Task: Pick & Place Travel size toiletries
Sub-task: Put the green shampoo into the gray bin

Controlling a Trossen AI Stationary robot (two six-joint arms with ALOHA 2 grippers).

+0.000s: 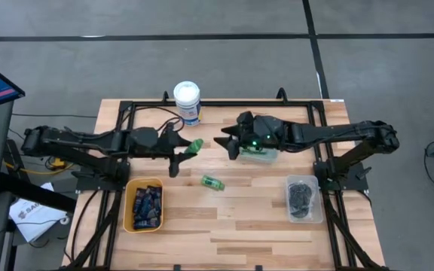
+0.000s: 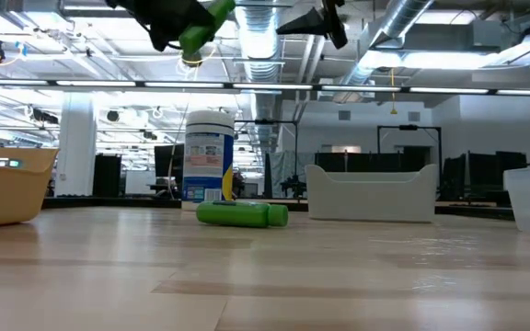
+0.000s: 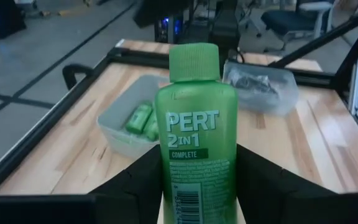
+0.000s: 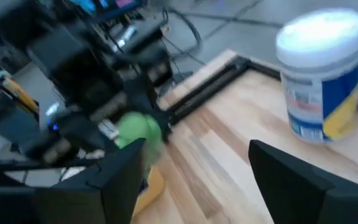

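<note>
A: Where is the left gripper (image 1: 187, 150)?

B: Raised above the middle of the worktop (image 1: 224, 218), its fingers (image 3: 135, 180) clamped on 1 green bottle (image 3: 194, 130) marked "PERT 2 IN 1", cap pointing away from the wrist.

A: And the right gripper (image 1: 228, 143)?

B: Also in the air, facing the left one across a small gap, fingers (image 4: 291, 180) spread apart and holding nothing.

A: The other toiletries?

B: 1 green bottle on its side (image 1: 213, 181) lies mid-worktop. More green ones sit in the white tray (image 1: 258, 156) under the right arm. Dark tubes fill the yellow bin (image 1: 143, 205) near the front left, dark tins the clear tub (image 1: 304, 198) near the front right. The white canister (image 1: 187, 102) stands at the back edge.
</note>
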